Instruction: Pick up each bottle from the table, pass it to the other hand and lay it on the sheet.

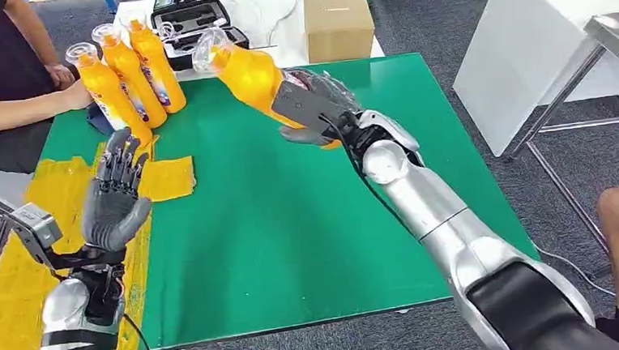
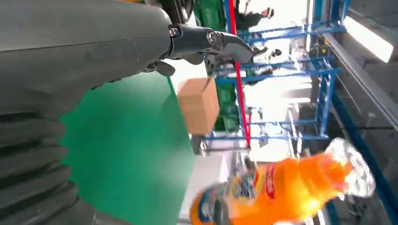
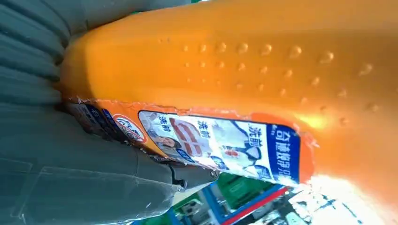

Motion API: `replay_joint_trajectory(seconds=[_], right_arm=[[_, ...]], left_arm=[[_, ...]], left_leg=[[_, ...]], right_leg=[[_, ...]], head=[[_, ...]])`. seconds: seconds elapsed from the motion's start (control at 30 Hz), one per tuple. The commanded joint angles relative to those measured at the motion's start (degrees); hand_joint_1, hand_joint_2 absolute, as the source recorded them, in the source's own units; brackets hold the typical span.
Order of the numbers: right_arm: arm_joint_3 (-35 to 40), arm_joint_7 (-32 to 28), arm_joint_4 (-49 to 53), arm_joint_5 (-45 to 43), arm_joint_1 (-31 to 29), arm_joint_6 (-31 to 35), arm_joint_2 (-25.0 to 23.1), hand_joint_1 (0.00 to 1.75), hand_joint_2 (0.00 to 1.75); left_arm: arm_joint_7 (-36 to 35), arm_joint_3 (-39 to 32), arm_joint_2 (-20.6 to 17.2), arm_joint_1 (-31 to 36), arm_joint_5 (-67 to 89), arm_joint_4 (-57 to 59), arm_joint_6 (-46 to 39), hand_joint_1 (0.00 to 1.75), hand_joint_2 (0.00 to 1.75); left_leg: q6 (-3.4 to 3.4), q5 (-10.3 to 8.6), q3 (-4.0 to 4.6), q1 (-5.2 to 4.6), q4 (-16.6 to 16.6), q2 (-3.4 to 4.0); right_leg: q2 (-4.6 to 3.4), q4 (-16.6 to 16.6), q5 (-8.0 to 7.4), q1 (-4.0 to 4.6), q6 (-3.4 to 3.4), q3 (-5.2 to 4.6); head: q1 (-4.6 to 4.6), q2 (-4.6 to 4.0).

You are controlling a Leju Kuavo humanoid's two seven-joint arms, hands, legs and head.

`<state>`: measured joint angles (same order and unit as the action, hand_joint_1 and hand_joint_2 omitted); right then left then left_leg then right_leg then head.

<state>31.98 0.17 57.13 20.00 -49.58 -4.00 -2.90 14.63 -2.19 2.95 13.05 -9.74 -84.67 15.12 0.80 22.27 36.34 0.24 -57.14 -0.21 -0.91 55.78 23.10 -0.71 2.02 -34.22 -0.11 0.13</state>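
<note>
1. Around the green table (image 1: 293,225): three orange bottles (image 1: 130,76) stand upright at its far left corner, a person's arm (image 1: 18,107) just beside them; a cardboard box (image 1: 337,23) and an open black case (image 1: 200,23) lie beyond its far edge.
2. Yellow sheet (image 1: 20,266) drapes the table's left side — left hand (image 1: 113,195) raised above it, fingers spread, holding nothing.
3. Right hand (image 1: 314,110) grips the held bottle (image 1: 247,73) above the table — tilted, clear cap towards the far left.
4. Its label (image 3: 220,145) carries Chinese print, including 洗前.
</note>
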Motion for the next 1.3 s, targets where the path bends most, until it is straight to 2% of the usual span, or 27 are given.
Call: replay_joint_trajectory(seconds=[0.03, 0.37, 0.77, 0.83, 0.93, 1.03, 1.23, 1.3], right_arm=[[0.0, -0.2, -3.5, -0.1, -0.6, -0.5, -6.1, 1.75, 1.75], [6.3, -0.5, -9.9, 1.6, 1.5, -1.0, -13.3, 1.75, 1.75], [6.3, -0.4, -10.3, 1.7, 1.0, -0.9, -13.1, 1.75, 1.75], [7.6, -0.2, -11.6, 2.0, 1.4, -1.8, -14.7, 1.75, 1.75], [11.9, 0.0, -15.2, 2.5, 1.1, -0.7, -17.1, 1.75, 1.75], [19.5, 3.0, -15.0, -2.6, 0.0, 0.6, -17.1, 1.75, 1.75], [32.1, 5.1, -11.4, -11.7, -2.8, 2.6, -17.1, 1.75, 1.75], [32.4, 5.2, -11.1, -12.0, -2.6, 2.8, -17.1, 1.75, 1.75]], left_arm=[[-0.9, 5.4, 1.4, 1.5, -0.6, -0.9, -0.3, 0.00, 1.75], [-0.8, 6.8, 2.1, 3.4, -0.9, 0.1, -1.3, 0.00, 1.75], [-0.8, 6.8, 2.1, 3.5, -0.9, 0.3, -1.3, 0.00, 1.75], [-0.8, 6.9, 2.2, 4.0, -0.9, 0.5, -1.3, 0.00, 1.75], [-1.2, 6.7, 2.4, 4.7, -2.3, 1.3, -0.9, 0.00, 1.75], [-1.4, 7.0, 2.3, 4.8, -4.2, 2.3, 0.5, 0.00, 1.75], [-0.1, 7.3, 2.1, 3.9, -2.0, 2.3, -0.6, 0.00, 1.75], [-0.1, 7.2, 2.0, 3.9, -2.0, 2.3, -0.6, 0.00, 1.75]], left_leg=[[-0.04, 0.03, -0.06, 0.00, 0.0, 0.00], [-0.06, 0.09, -0.20, 0.05, 0.0, 0.03], [-0.05, 0.05, -0.13, 0.03, 0.0, -0.06], [-0.05, 0.06, -0.13, 0.03, 0.0, -0.07], [-0.08, 0.09, -0.18, 0.04, 0.0, 0.07], [-0.09, 0.11, -0.22, 0.04, 0.0, 0.13], [-0.05, 0.09, -0.09, 0.05, 0.0, 0.11], [-0.05, 0.10, -0.08, 0.03, 0.0, 0.17]], right_leg=[[0.06, 0.0, 0.04, 0.02, -0.06, 0.05], [0.07, 0.0, 0.09, 0.07, -0.10, 0.17], [0.15, 0.0, 0.08, 0.04, -0.08, 0.13], [0.16, 0.0, 0.09, 0.04, -0.09, 0.12], [0.03, 0.1, 0.09, 0.05, -0.12, 0.11], [-0.03, 0.0, 0.09, 0.07, -0.13, 0.14], [-0.01, 0.1, 0.08, 0.08, -0.09, 0.01], [-0.06, 0.1, 0.09, 0.05, -0.09, -0.02]], head=[[0.00, 0.00], [0.02, 0.00], [0.02, 0.00], [0.02, 0.00], [0.00, 0.00], [0.02, 0.00], [0.02, 0.00], [-0.02, 0.00]])
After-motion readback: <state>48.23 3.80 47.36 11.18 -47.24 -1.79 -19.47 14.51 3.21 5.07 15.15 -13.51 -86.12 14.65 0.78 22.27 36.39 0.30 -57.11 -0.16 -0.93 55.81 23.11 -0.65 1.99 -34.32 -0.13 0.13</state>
